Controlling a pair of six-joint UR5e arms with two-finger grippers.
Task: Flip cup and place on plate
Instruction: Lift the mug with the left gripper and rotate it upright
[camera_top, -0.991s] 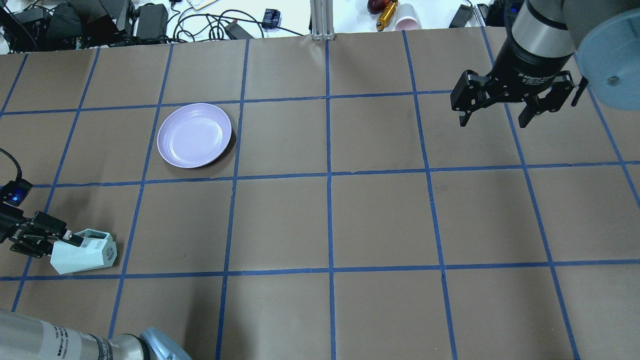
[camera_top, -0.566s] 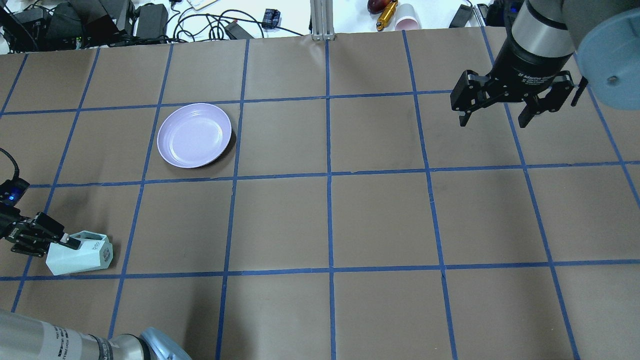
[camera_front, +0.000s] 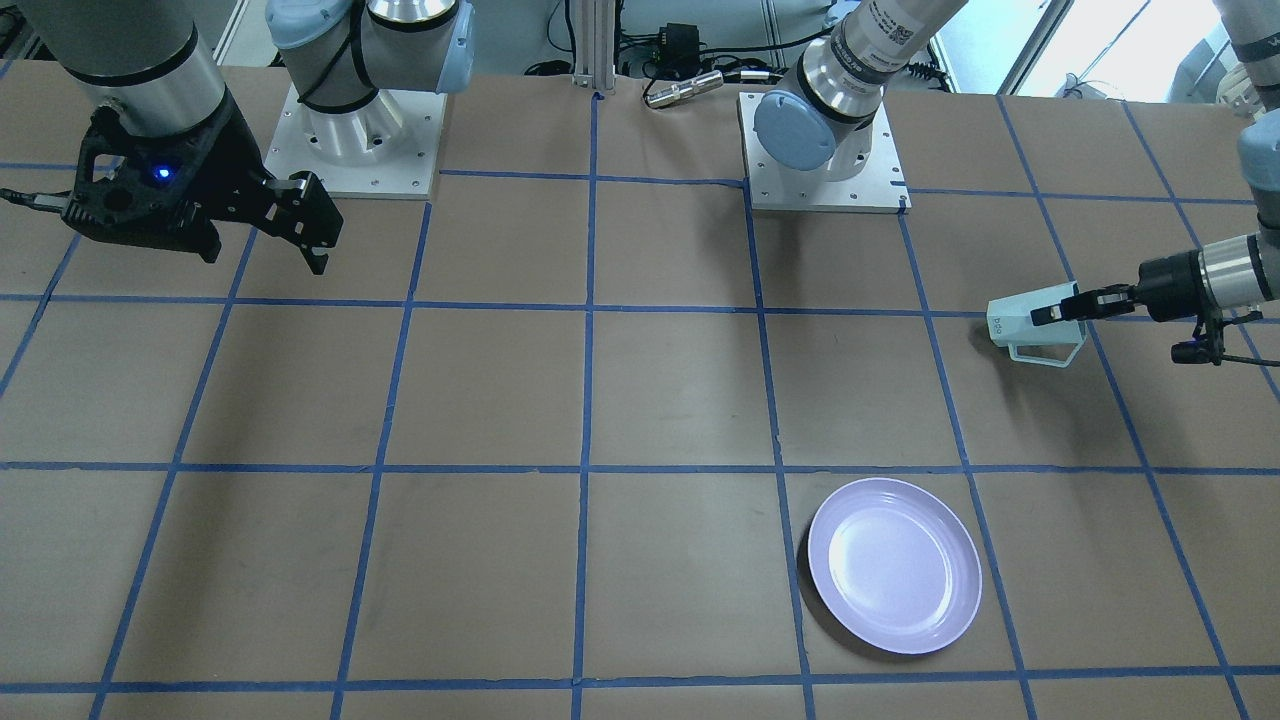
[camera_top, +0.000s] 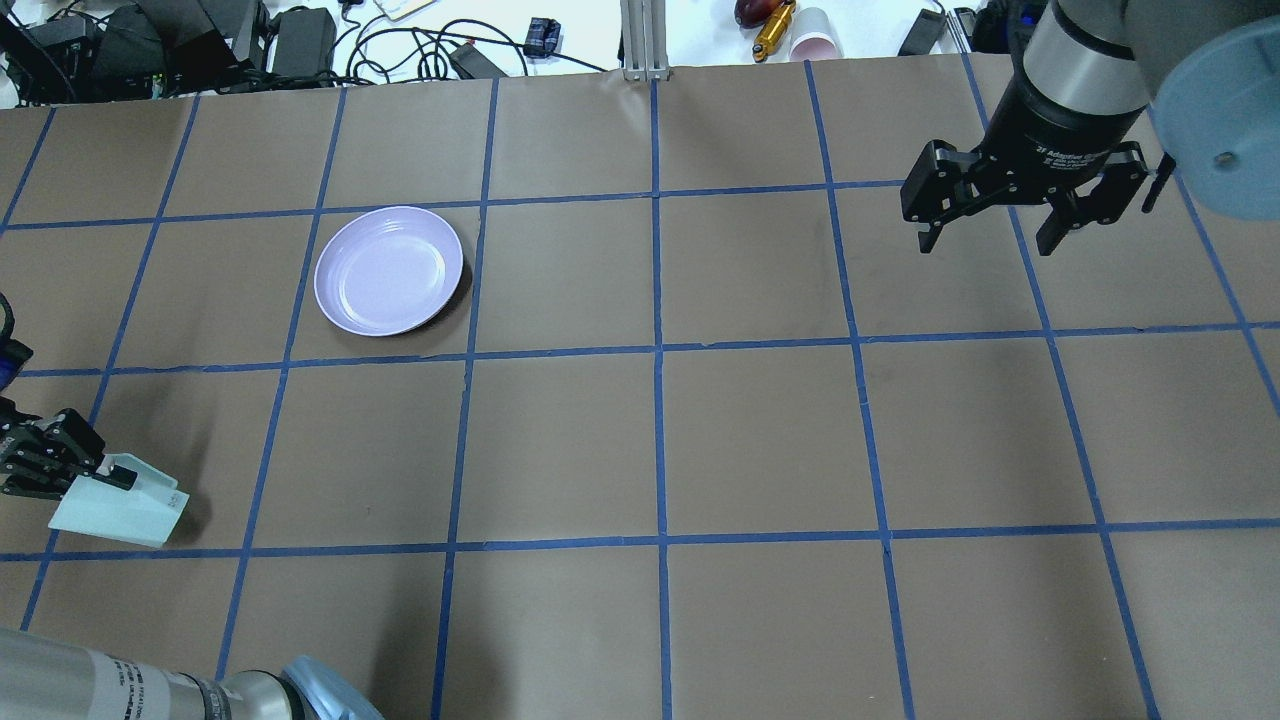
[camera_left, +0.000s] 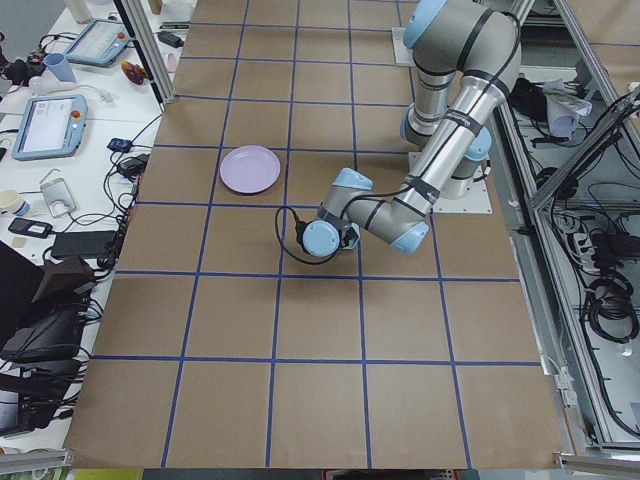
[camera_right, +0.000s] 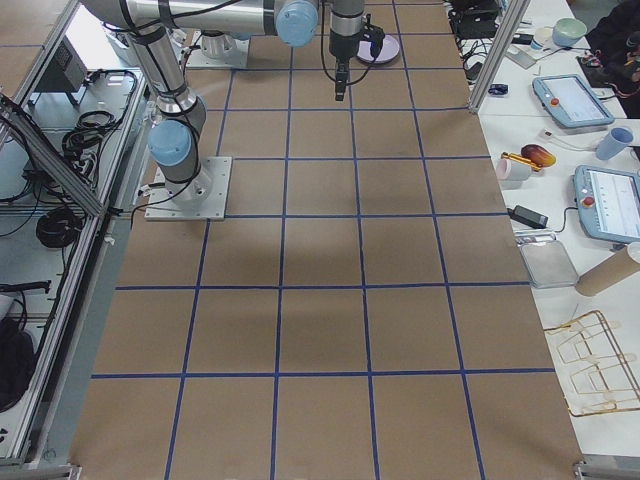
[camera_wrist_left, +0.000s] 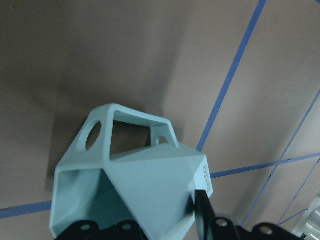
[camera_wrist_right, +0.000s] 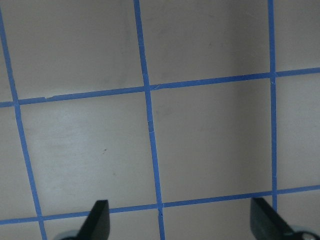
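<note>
The pale mint cup (camera_top: 120, 512) is held on its side a little above the table near its left edge, base pointing right. My left gripper (camera_top: 112, 482) is shut on the cup's rim wall. In the front view the cup (camera_front: 1025, 318) sits at the tip of the left gripper (camera_front: 1050, 314), handle hanging down. The left wrist view shows the cup (camera_wrist_left: 150, 185) with its handle toward the table and its teal inside toward the camera. The lavender plate (camera_top: 388, 270) lies flat on the table, well apart from the cup. My right gripper (camera_top: 988, 243) is open and empty, high at the far right.
Cables, power bricks, a pink paper cup (camera_top: 815, 45) and an aluminium post (camera_top: 645, 40) lie beyond the table's far edge. The two arm bases (camera_front: 820, 150) stand at the robot's side. Blue tape lines grid the brown table.
My left gripper has moved left toward the table's edge with the cup and has turned it, so the print on the base faces away from the overhead camera. The right arm has not moved.
</note>
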